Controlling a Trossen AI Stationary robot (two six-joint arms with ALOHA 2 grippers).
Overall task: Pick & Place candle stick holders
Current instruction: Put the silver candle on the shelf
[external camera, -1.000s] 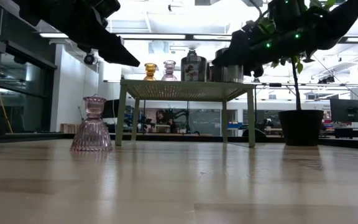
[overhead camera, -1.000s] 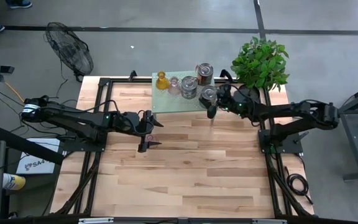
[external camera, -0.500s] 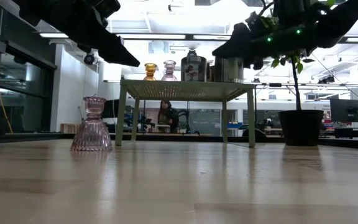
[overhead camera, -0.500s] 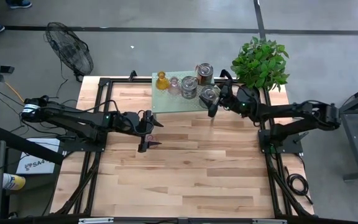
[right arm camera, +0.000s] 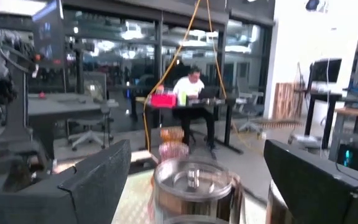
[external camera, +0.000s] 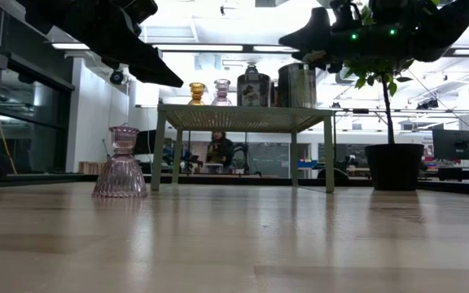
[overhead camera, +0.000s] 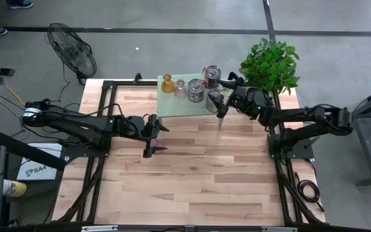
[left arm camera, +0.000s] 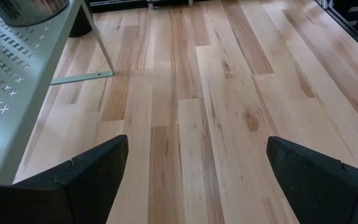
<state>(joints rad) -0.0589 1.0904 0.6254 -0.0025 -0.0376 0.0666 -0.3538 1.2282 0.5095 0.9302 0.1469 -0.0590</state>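
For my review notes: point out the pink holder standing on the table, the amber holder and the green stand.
pink glass holder (external camera: 120, 165), low view, ribbed body.
amber holder (overhead camera: 167, 84), high view, top.
green stand (external camera: 243, 117), low view, front edge.

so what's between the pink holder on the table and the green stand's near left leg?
Nothing: in the low view, bare wood separates the pink holder from the stand's leg.

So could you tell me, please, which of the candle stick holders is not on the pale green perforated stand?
The pale pink ribbed glass holder: it alone sits on the wooden table, beside the stand.
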